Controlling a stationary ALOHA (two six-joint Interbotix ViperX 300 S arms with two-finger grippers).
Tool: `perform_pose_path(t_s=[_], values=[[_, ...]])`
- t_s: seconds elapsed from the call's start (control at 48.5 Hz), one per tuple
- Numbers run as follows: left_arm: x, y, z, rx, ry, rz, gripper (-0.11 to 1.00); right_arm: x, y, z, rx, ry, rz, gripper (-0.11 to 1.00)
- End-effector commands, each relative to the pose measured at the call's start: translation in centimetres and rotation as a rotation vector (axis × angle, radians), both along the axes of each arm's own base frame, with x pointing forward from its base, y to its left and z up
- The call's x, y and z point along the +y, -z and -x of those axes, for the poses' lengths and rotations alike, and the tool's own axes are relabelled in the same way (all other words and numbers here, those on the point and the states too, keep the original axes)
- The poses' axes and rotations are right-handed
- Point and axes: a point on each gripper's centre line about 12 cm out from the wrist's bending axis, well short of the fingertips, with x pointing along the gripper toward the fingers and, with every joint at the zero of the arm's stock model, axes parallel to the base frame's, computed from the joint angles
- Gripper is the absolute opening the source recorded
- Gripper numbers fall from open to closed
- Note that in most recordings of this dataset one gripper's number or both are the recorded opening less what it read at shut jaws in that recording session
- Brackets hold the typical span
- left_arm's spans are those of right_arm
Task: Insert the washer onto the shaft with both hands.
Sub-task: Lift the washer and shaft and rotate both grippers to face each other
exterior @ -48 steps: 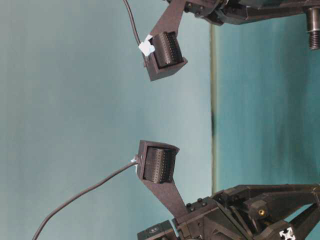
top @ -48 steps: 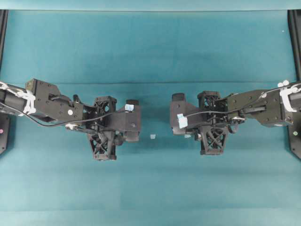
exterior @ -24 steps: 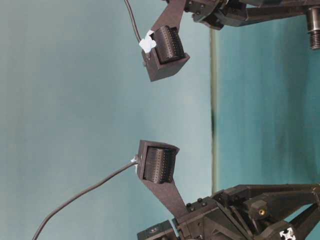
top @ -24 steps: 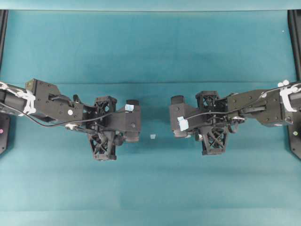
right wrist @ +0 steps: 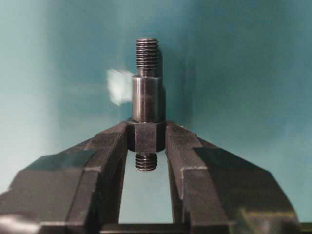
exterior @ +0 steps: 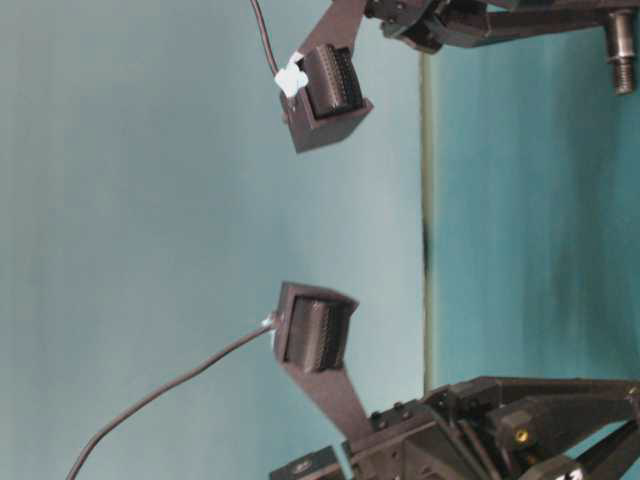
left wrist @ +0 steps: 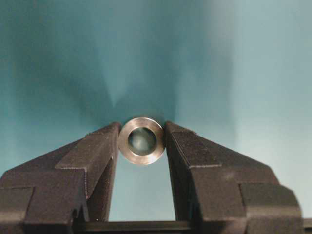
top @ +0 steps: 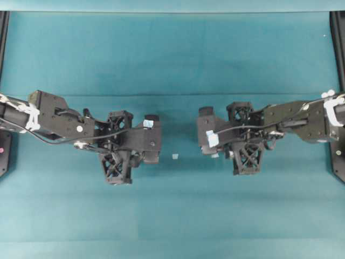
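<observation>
Two black grippers face each other above a teal table (top: 172, 48), well apart. Clamped between the right gripper (right wrist: 146, 139) jaws, the shaft (right wrist: 146, 102) stands along the fingers, its threaded narrow end pointing out past the tips. Pinched edge-on at the left gripper (left wrist: 141, 141) fingertips, the washer (left wrist: 141, 141) shows its round hole. Between the two grippers, a pale square scrap (top: 175, 156) lies on the table.

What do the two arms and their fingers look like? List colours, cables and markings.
Both arms are black. The left gripper and right gripper have triangular lattice fingers, pale blue tape tags and thin black cables. White tape wraps each arm further back.
</observation>
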Motion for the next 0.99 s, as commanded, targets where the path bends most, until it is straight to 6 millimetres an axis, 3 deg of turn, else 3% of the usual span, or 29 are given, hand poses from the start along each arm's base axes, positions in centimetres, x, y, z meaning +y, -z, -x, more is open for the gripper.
perform_pose_path(t_s=[0.0, 0.474, 0.969], values=[[-0.1, -1.4, -0.2, -0.071, 0.005, 0.001, 0.37, 0.1, -1.4, -0.2, -0.088, 0.012, -0.007, 0.0], [-0.2, -4.2, 1.7, -0.403, -0.001, 0.02, 0.37, 1.3, -2.1, 1.6, -0.387, 0.091, -0.055, 0.0], [-0.6, -6.8, 1.1, -0.653, 0.011, 0.033, 0.37, 3.0, -3.4, 1.2, -0.587, 0.062, -0.09, 0.0]])
